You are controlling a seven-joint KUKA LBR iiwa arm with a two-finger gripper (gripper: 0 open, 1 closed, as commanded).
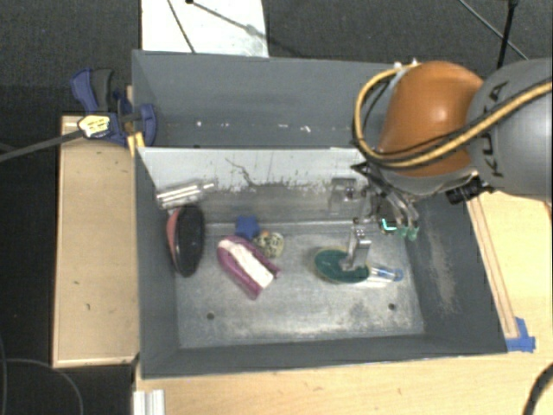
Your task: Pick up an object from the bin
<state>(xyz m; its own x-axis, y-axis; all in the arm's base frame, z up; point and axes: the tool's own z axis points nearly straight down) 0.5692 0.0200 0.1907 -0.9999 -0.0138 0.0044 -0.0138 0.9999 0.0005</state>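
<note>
My gripper (357, 251) hangs low in the right half of the bin, its fingertips down at a dark green round disc-like thing (335, 267) lying on the floor. A clear plastic piece with a blue tip (386, 275) lies against the disc's right side. Whether anything sits between the fingers cannot be made out from above.
Left of the disc lie a pink and white oblong thing (246, 264), a small blue piece (247, 226) and a small speckled ball (272, 243). A black and red oval thing (186, 239) and a silver cylinder (184, 194) lie at the far left.
</note>
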